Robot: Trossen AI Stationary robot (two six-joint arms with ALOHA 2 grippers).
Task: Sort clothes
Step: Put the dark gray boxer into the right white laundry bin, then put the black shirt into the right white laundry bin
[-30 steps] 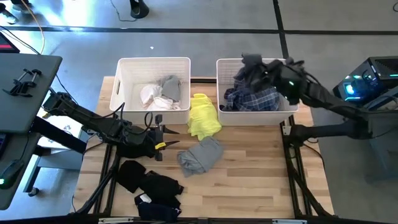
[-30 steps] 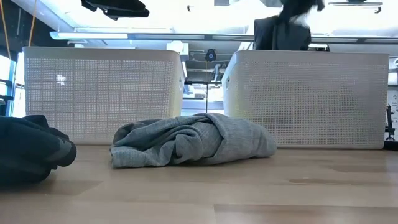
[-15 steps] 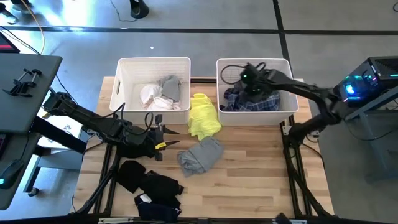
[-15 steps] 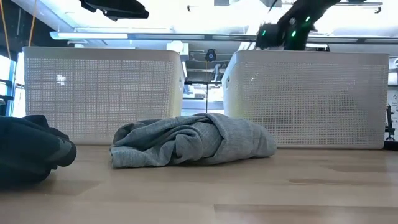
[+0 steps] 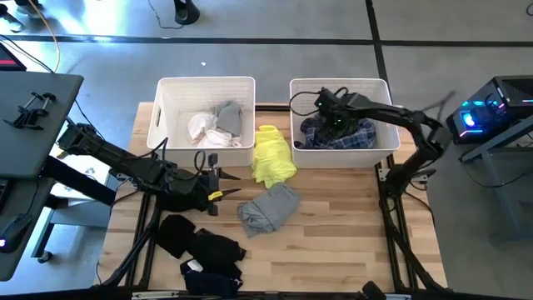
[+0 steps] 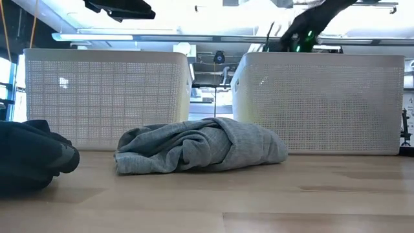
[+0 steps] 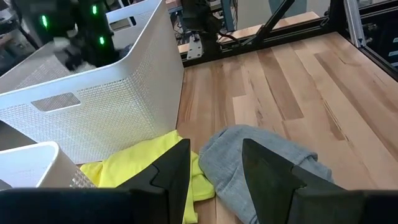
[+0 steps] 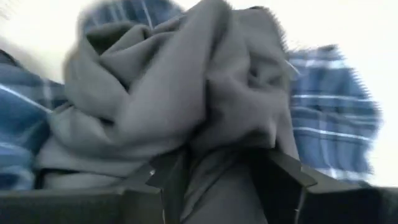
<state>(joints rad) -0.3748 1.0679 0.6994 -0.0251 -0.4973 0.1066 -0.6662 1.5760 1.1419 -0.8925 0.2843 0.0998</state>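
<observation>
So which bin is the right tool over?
The right bin, the one holding the blue plaid and dark grey clothes. The other bin holds white and light grey pieces.

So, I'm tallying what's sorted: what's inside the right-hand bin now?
In the right bin a dark grey garment lies on top of a blue plaid garment. The right gripper hangs over them, hiding anything beneath.

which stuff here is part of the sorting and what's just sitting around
Part of the job: yellow shirt, grey garment, black clothes, plaid shirt, dark grey garment, pale clothes.

Just there: two white bins, wooden table.
</observation>
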